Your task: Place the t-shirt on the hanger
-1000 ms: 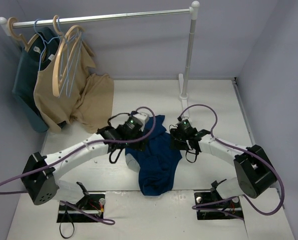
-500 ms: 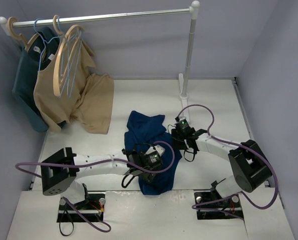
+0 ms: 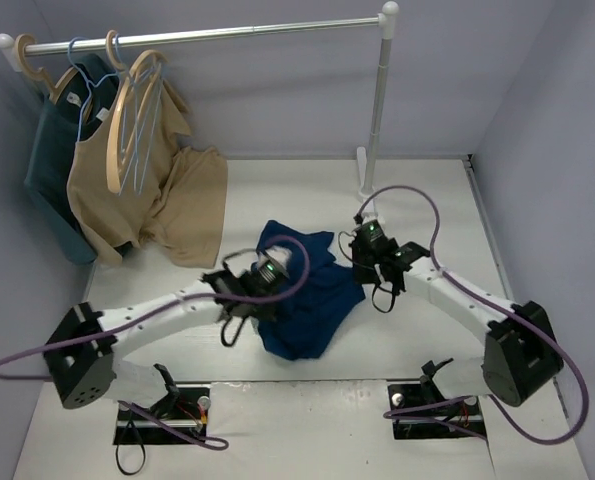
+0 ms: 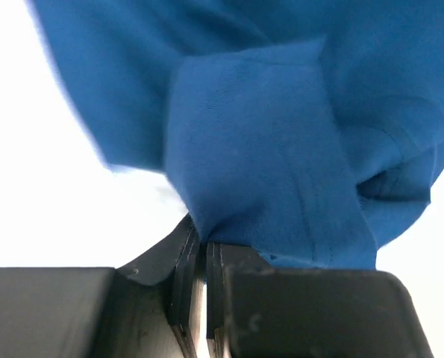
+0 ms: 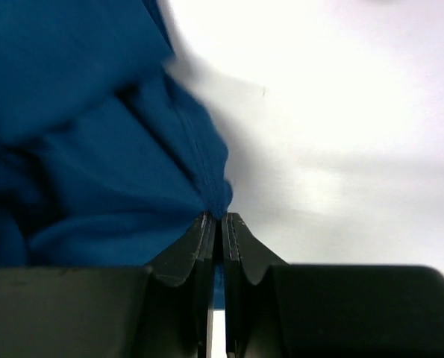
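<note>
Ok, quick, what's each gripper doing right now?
Left gripper: closed, pinching a fold of the t-shirt.
Right gripper: closed, pinching the t-shirt at its edge.

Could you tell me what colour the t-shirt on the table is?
Deep blue; the t-shirt shows best in the top external view.

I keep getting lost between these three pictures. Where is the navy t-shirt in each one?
Top external: the t-shirt lies crumpled mid-picture on the white table.
Left wrist: the t-shirt fills the upper part, with a fold pinched in the left end effector.
Right wrist: the t-shirt is on the left, its edge pinched in the right end effector.
Shared landmark: the white table beside the cloth.
</note>
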{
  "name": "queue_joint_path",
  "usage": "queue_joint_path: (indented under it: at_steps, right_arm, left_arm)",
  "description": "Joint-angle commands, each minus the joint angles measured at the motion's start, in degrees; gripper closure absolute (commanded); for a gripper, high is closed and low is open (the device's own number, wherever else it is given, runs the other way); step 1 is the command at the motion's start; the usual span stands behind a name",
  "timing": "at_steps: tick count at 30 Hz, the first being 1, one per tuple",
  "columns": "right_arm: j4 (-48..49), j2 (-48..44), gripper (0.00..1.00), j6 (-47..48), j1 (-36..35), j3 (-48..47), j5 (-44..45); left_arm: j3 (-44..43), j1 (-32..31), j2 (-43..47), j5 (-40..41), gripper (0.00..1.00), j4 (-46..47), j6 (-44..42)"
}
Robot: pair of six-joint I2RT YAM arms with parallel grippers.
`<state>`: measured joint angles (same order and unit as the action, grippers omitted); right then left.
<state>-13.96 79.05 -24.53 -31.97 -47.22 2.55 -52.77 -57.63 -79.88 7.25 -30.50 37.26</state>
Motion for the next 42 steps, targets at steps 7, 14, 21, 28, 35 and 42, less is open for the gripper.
queue_joint_path:
  at_steps: [7, 14, 21, 28, 35, 42]
  right_arm:
    - [-22.6, -6.4, 1.0, 5.2, -0.2, -27.6, 7.3]
    - [-17.4, -2.3, 1.0, 0.6, -0.2, -21.5, 2.5]
    - [-11.1, 2.9, 1.0, -1.6, -0.1, -16.1, -0.5]
    - [-8.0, 6.7, 1.0, -1.2, 1.0, -15.8, -1.0]
    - [-7.4, 7.4, 1.0, -0.3, 2.3, -15.3, -1.8]
    - [-7.1, 6.4, 1.0, 0.9, 4.7, -13.9, -2.3]
  left_arm:
    - [-10.8, 30.7, 7.0, -4.9, 0.67, -7.5, -14.2]
    - [-11.6, 36.8, 4.6, -10.3, 0.24, -6.7, -11.2]
    - [-3.0, 29.1, 10.9, -14.5, 0.25, -0.2, -0.5]
    - [1.9, 18.4, 5.6, -7.9, 0.28, 12.6, 16.9]
    - [-1.3, 18.4, -3.9, -8.8, 0.47, 17.4, 19.7]
    - [-4.9, 18.5, -10.3, -8.6, 0.48, 18.1, 20.8]
